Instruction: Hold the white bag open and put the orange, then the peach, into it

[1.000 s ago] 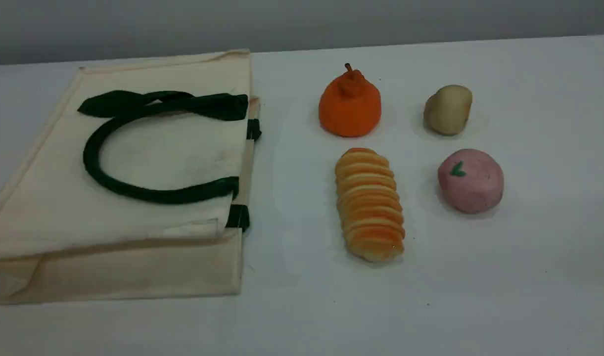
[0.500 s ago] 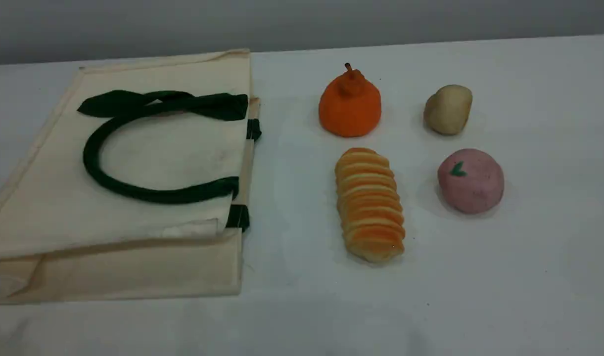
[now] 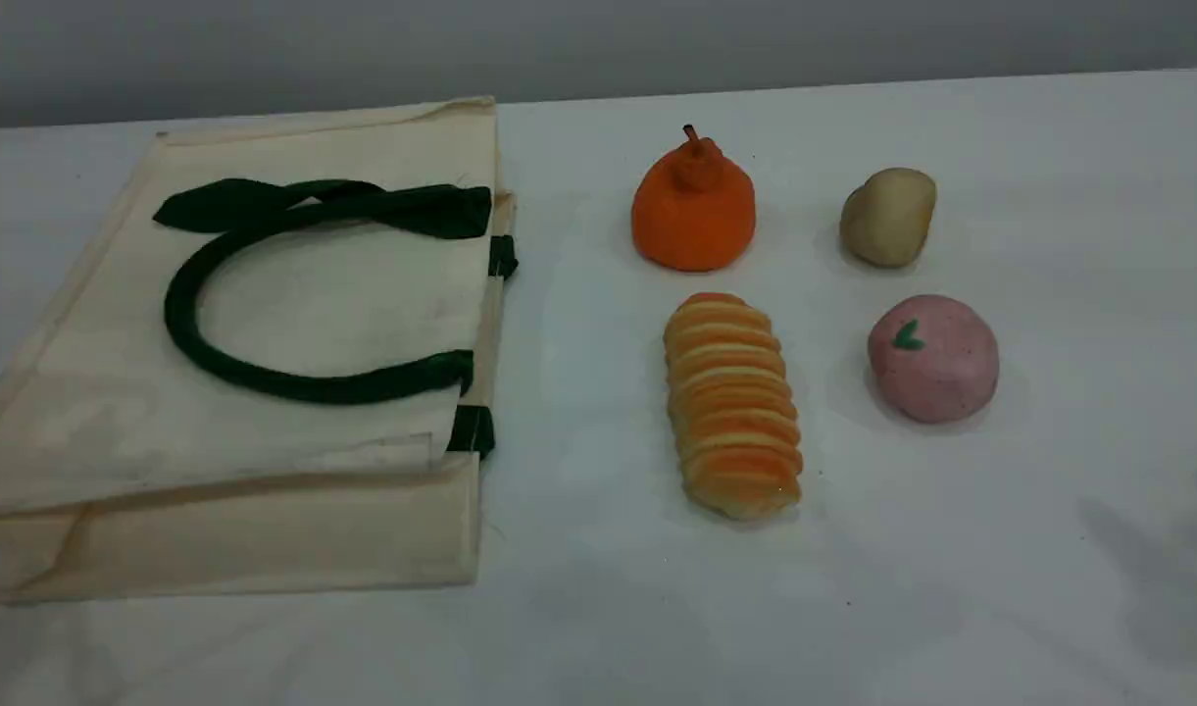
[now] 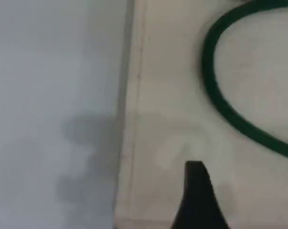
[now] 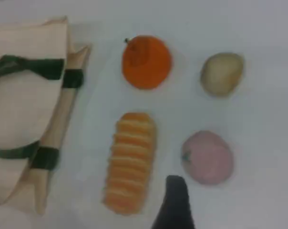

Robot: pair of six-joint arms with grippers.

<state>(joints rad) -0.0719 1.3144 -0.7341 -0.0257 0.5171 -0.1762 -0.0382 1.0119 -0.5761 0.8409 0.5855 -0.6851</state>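
While seemingly wide apart, both fingers (image 4: 197, 191) empty.

White bag (image 3: 265, 324): cream-white canvas, dark green rope handle (image 3: 181, 324) looped on top, green strap patches (image 3: 473, 429) at edge facing orange. Orange (image 3: 693, 211): bright orange, darker orange-brown stem. Bread loaf (image 3: 732, 404), just nearer camera than orange: orange-yellow, pale cross-ridges, banded look. Peach (image 3: 933, 359), beyond loaf from bag: dusty pink, faint speckles, small green leaf mark. Potato-like lump (image 3: 888, 217), level with orange, away from bag: tan-beige. Table (image 3: 1049, 549): plain white; wall behind grey.
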